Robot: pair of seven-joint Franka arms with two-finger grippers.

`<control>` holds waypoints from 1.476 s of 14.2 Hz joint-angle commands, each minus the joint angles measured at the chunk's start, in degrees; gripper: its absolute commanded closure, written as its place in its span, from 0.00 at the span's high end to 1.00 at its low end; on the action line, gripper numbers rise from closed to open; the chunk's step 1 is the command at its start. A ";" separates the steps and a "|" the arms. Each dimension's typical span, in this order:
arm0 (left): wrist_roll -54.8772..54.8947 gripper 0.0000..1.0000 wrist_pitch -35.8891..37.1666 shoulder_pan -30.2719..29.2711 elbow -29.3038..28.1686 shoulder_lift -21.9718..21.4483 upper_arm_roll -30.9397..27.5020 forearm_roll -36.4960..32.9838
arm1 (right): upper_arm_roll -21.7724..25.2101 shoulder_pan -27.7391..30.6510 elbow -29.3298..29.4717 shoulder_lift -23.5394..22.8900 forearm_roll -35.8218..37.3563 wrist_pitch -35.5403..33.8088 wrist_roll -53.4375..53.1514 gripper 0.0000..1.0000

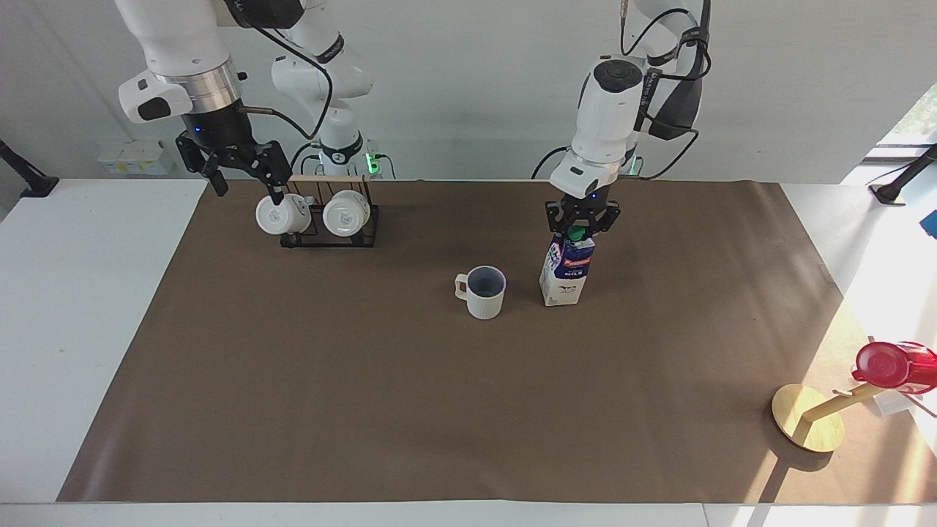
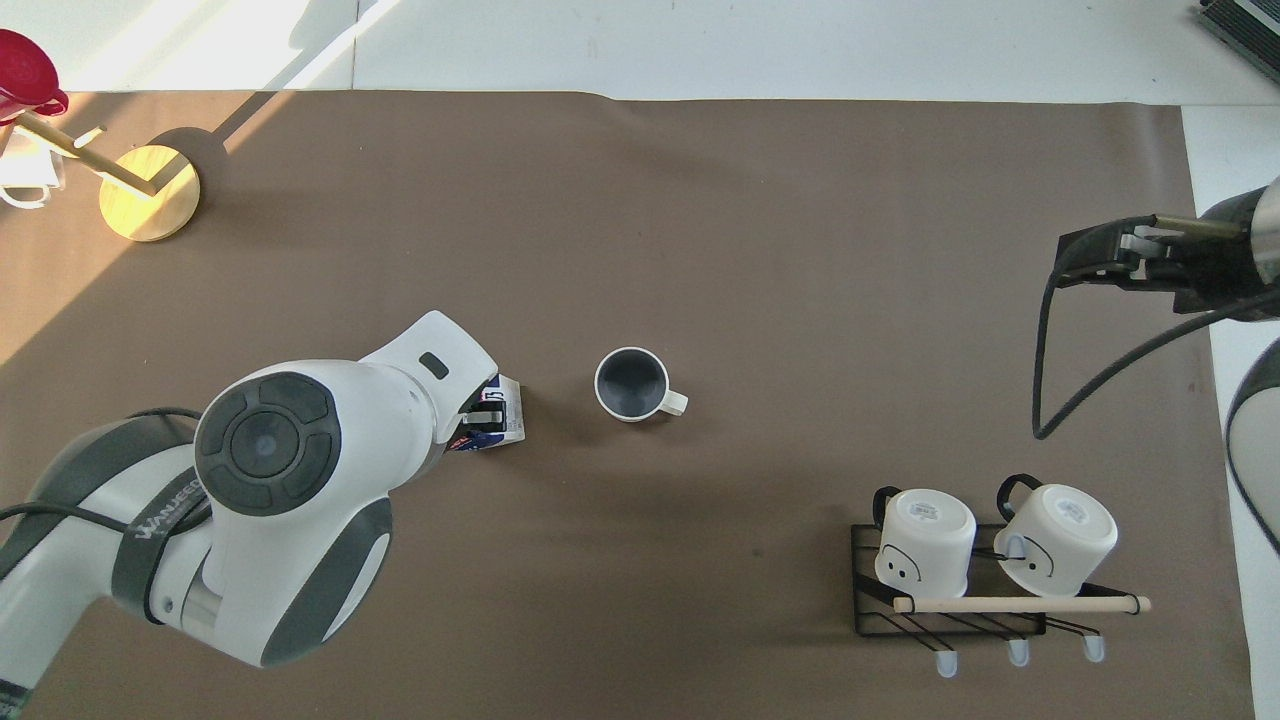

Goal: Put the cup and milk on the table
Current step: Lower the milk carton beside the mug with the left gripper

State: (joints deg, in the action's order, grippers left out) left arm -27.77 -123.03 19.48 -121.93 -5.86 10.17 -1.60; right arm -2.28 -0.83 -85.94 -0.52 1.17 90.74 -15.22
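Observation:
The cream cup (image 1: 484, 291) stands upright on the dark-brown mat (image 1: 439, 410) of the white table (image 1: 80, 307), near its middle; it also shows in the overhead view (image 2: 632, 384). The milk (image 1: 564, 274) stands upright on the mat beside the cup, toward the left arm's end; only part of the carton (image 2: 498, 428) shows under the arm from overhead. My left gripper (image 1: 580, 228) is shut on the carton's top at the green cap. My right gripper (image 1: 243, 179) is open and empty, raised off to the side of the mug rack.
A black wire rack (image 1: 329, 236) with two white mugs (image 1: 274, 214) (image 1: 345, 214) stands close to the robots at the right arm's end. A wooden stand (image 1: 809, 421) with a red cup (image 1: 889, 364) sits far from the robots at the left arm's end.

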 commanded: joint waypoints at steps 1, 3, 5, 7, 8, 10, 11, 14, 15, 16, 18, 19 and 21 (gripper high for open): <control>-1.32 0.52 -1.51 1.44 -0.59 0.15 -0.85 -1.56 | -0.44 0.92 0.52 0.17 -1.17 -1.79 1.69 1.00; -1.67 0.52 -1.86 1.70 -0.33 0.50 -0.85 -1.56 | -0.53 0.83 -1.24 1.31 -1.17 -1.88 1.77 1.00; -5.25 0.52 -3.26 3.37 0.02 1.55 -0.85 -1.56 | -0.53 0.83 -1.24 1.31 -1.17 -1.79 2.12 1.00; -5.62 0.52 -3.36 3.46 0.37 1.91 -0.85 -1.65 | -0.62 0.83 -1.16 1.31 -1.17 -1.62 4.92 1.00; -5.62 0.54 -3.27 3.46 0.38 1.91 -0.85 -1.65 | -0.62 0.83 -1.16 1.31 -1.25 -1.62 4.68 1.00; -5.54 0.92 -3.18 3.46 0.38 1.91 -0.85 -1.65 | -0.53 1.00 -1.07 1.23 -1.17 -1.70 4.58 1.00; -5.54 1.00 -3.10 3.46 0.46 1.91 -0.85 -1.65 | -0.44 1.09 -1.07 1.23 -1.17 -1.70 4.58 1.00; -5.10 1.00 2.15 3.29 4.14 1.56 -0.94 -1.65 | -0.44 1.00 -1.07 1.23 -1.17 -1.70 4.58 1.00; -4.92 1.00 5.31 3.03 6.24 1.38 -0.94 -1.65 | -0.44 1.00 -1.07 1.23 -1.17 -1.70 4.58 1.00; -4.66 1.00 7.95 2.76 7.83 1.12 -1.02 -1.65 | -0.44 1.00 -1.07 1.23 -1.17 -1.70 4.58 1.00; -2.56 1.00 12.61 2.41 10.82 0.50 -1.90 -1.65 | -0.44 1.00 -1.07 1.23 -1.17 -1.70 4.58 1.00; -0.55 1.00 15.16 1.45 12.57 0.15 -2.34 -1.65 | -0.44 1.00 -1.07 1.23 -1.17 -1.70 4.58 1.00; 6.29 1.00 22.79 -2.32 17.84 -0.29 -2.34 -1.56 | -0.44 1.00 -1.07 1.23 -1.17 -1.70 4.58 1.00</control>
State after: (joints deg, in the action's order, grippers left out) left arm -26.84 -106.77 20.24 -108.82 -5.73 7.93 -2.23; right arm -2.39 -0.81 -86.00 -0.38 1.09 89.38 -12.24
